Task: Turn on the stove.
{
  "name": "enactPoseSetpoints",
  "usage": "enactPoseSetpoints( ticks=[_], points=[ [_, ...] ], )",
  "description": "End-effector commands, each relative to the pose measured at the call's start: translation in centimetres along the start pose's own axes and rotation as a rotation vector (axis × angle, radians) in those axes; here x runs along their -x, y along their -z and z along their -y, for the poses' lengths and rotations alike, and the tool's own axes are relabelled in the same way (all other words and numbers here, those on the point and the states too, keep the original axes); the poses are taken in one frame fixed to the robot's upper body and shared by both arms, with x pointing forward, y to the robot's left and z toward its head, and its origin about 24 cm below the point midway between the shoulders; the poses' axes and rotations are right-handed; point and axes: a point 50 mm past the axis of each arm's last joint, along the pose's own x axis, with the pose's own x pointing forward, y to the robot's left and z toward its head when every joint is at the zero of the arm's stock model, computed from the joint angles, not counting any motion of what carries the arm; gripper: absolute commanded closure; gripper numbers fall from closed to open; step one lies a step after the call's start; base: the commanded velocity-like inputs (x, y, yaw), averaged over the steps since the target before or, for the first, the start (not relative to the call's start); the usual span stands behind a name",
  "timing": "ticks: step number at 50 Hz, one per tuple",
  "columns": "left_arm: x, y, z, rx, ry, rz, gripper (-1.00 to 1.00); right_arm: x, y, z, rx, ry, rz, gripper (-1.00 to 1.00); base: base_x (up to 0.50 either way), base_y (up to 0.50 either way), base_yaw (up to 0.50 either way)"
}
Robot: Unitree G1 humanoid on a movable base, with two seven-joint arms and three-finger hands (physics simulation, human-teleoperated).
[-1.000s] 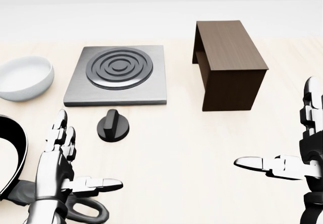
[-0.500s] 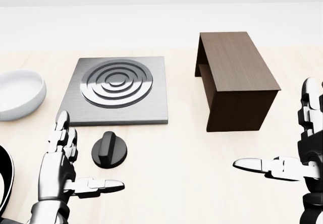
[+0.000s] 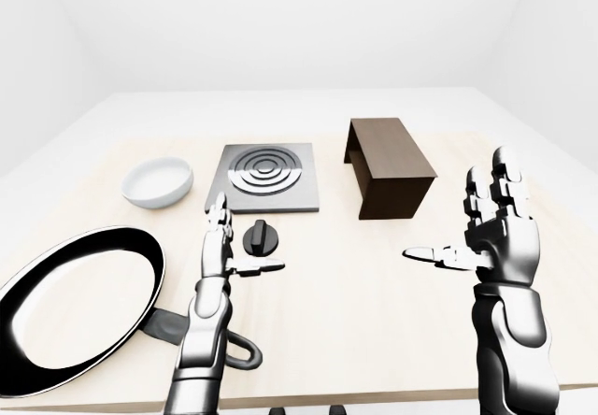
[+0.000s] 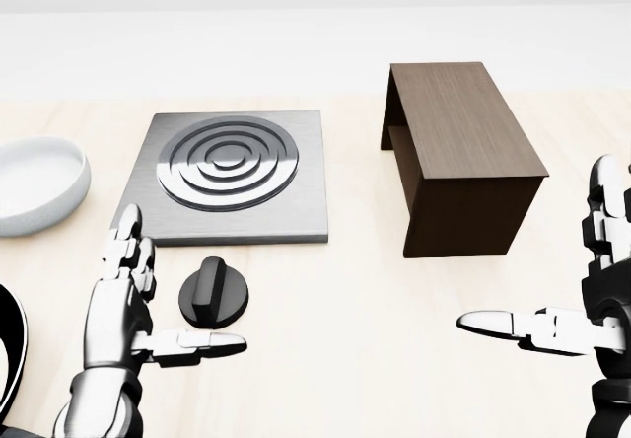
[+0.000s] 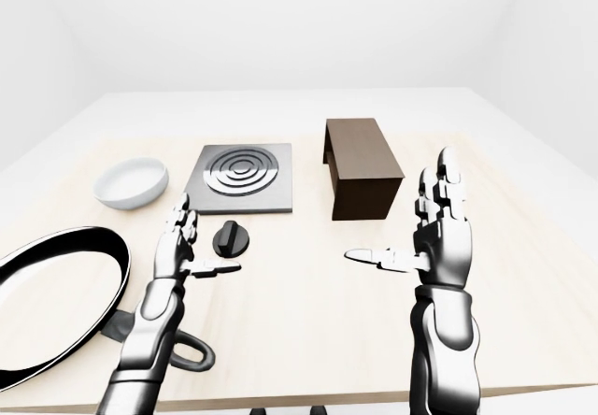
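Observation:
The stove is a grey square plate [image 4: 301,216] with a dark ringed burner [image 4: 229,162], left of middle in the head view. Its black round knob [image 4: 213,298] lies on the table just below the plate. My left hand [image 4: 158,305] is open, fingers spread, just left of and below the knob, its thumb pointing right under the knob without touching it. My right hand [image 4: 567,290] is open and empty at the right edge, far from the knob.
A dark brown wooden box [image 4: 463,157] stands right of the stove. A white bowl [image 4: 35,183] sits to its left. A black frying pan [image 3: 70,307] lies at the lower left of the light wooden table [image 4: 335,359].
The view shifted between 1.0 s and 0.5 s ago, then held. My left hand has risen slightly and moved closer to the knob. The right hand has barely moved.

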Motion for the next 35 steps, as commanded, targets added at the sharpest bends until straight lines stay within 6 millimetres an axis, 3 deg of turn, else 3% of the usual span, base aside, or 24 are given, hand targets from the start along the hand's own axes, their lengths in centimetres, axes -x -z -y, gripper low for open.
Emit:
enactPoseSetpoints(
  ticks=[1,17,35],
  points=[
    [-1.4,-0.2,0.1,-0.015,-0.005,-0.001,-1.0,0.0,0.0,0.1,-0.001,0.003,-0.001,-1.0,0.0,0.0,0.0],
    [-2.7,1.0,0.7,-0.032,0.008,-0.045,-1.0,-0.1,0.1,0.1,0.0,0.004,-0.004,-1.0,0.0,0.0,0.0],
    [-1.5,3.1,1.7,-0.034,0.07,-0.116,-1.0,0.0,0.4,0.1,0.001,-0.002,-0.018,-1.0,0.0,0.0,0.0]
  ],
)
